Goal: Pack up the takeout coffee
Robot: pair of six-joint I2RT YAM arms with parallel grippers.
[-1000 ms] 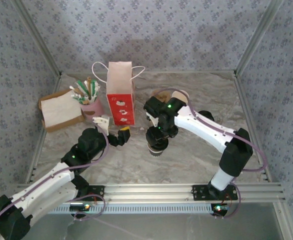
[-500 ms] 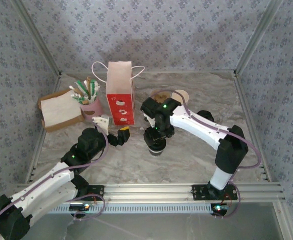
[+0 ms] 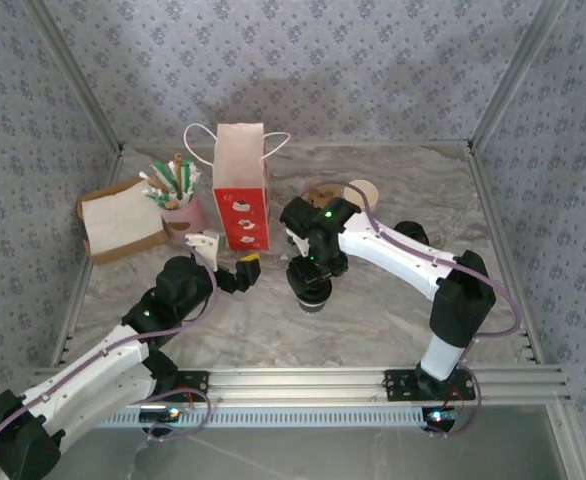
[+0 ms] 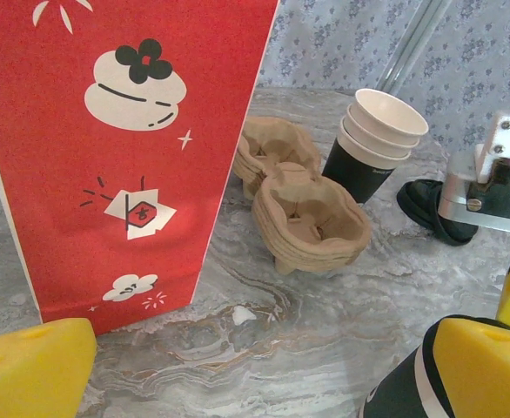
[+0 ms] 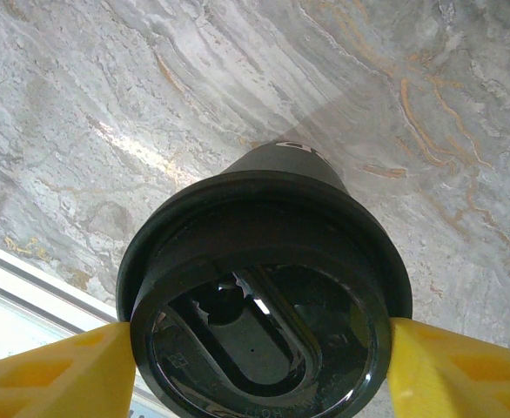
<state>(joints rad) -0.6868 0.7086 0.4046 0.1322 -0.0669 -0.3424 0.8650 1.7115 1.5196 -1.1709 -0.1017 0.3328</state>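
Note:
The takeout coffee (image 3: 310, 288), a small black cup with its black lid (image 5: 259, 348) on, is at mid-table. My right gripper (image 3: 313, 268) comes down over it from above. In the right wrist view both yellow fingers (image 5: 55, 374) press the lid's rim from either side, so the right gripper (image 5: 259, 370) is shut on the cup. Whether the cup's base touches the table cannot be told. The red paper bag (image 3: 241, 195) stands upright to its left, also filling the left of the left wrist view (image 4: 107, 148). My left gripper (image 3: 243, 270) hovers open beside the bag's foot, nothing between its fingers (image 4: 29, 366).
Brown cardboard cup carriers (image 4: 312, 218) and a stack of paper cups (image 4: 372, 144) sit behind the coffee, right of the bag. A pink cup of stirrers (image 3: 178, 205) and a brown tray with napkins (image 3: 123, 222) are at the left. Metal frame rails bound the table.
My right gripper and the black cup in it have barely moved. The left arm has not moved.

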